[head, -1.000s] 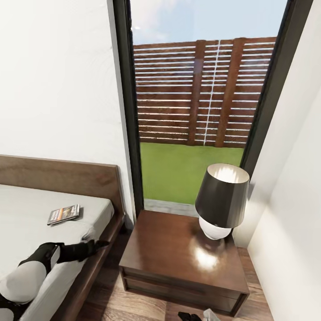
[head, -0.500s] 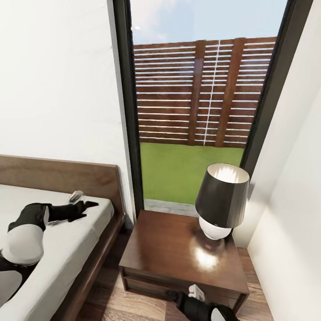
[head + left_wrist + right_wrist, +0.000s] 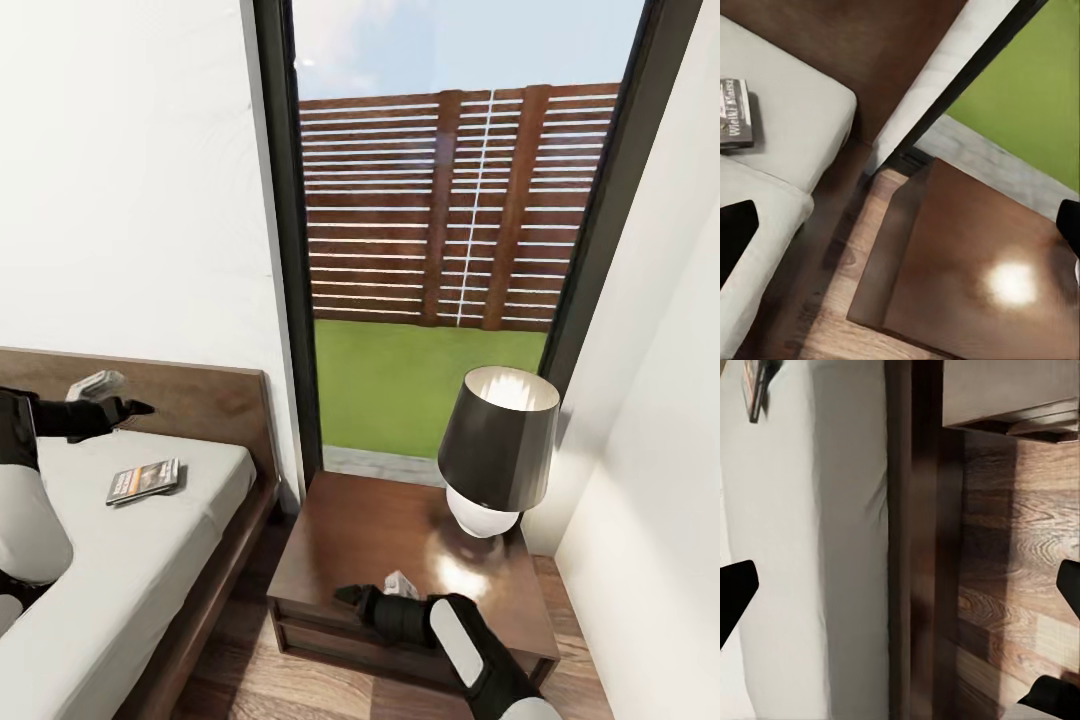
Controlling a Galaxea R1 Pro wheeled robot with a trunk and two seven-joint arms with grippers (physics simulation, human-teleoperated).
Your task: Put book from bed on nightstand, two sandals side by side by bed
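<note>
The left tool [image 3: 128, 408] has risen off the thin dark paperback book [image 3: 144, 481] (cover lettering 'Wielki Marsz'), fingers apart; book lies near the light-grey bed's [image 3: 120, 560] headboard. Right tool [image 3: 345, 594], fingers spread, now in front of the glossy reddish-brown nightstand [image 3: 400, 530].

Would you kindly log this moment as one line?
thin dark paperback book: on grey mattress, ungrasped | left pincer: open, above bed | right pincer: open, in front of dark glossy wooden nightstand

head view looks down and forward from high over the bed [image 3: 150, 520] and nightstand [image 3: 400, 540] toward the window [image 3: 440, 250]; both wrist views look closely down, sharing the bed [image 3: 795, 120] [image 3: 817, 547].
</note>
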